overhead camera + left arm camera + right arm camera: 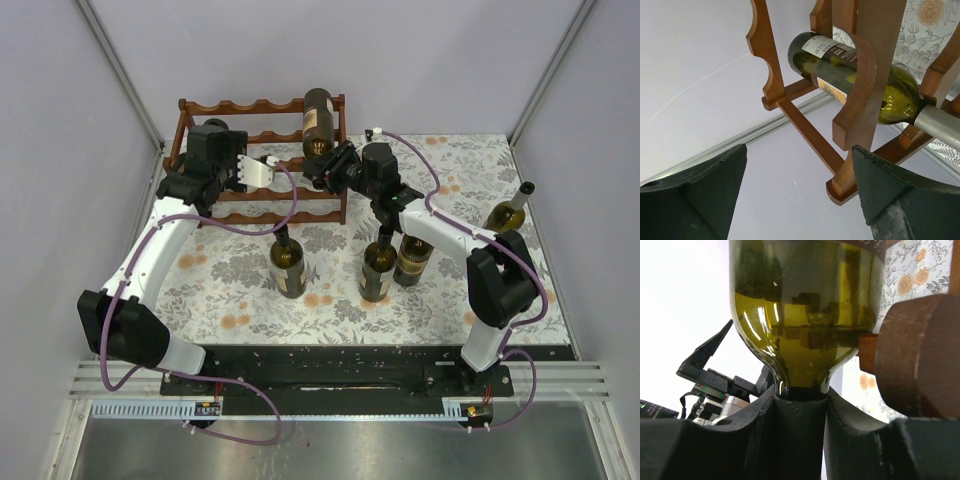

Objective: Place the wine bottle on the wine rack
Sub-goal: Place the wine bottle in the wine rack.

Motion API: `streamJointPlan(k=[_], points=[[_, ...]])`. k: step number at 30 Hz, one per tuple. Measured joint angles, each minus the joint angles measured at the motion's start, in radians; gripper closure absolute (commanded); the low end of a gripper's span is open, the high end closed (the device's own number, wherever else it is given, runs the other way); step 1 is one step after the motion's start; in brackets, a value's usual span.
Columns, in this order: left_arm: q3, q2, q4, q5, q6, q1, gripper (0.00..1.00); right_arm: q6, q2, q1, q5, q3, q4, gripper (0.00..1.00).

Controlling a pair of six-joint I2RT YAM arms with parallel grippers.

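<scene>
The reddish-brown wine rack (215,107) stands at the back left of the table. A dark green wine bottle (318,120) lies on the rack's top tier at its right end, neck toward the front. My right gripper (325,165) is shut on the bottle's neck. In the right wrist view both fingers (755,420) clasp the dark neck below the bottle's shoulder (805,340), with a rack rail (920,355) beside it. My left gripper (262,172) is open and empty in front of the rack's left part. The left wrist view shows the rack (860,85) and another lying bottle beyond the spread gripper (799,150).
Several other bottles stand on the floral tablecloth (200,290): one in front of the rack (288,262), two at the centre (378,268) (412,255), and one at the right edge (508,212). White walls enclose the table on three sides.
</scene>
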Motion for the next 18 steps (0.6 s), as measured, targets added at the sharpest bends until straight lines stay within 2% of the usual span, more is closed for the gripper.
streamJointPlan(k=[7,12,18], points=[[0.0,0.0,0.0,-0.002,-0.006,0.0,0.11,-0.047,0.006,0.004,0.024,0.007,0.0,0.91],[0.0,0.0,-0.003,-0.003,-0.018,0.0,0.12,-0.078,0.008,0.005,0.038,0.008,0.0,0.84],[0.0,0.0,-0.008,-0.003,-0.025,0.0,0.12,-0.116,0.009,0.006,0.058,0.008,0.013,0.8]])
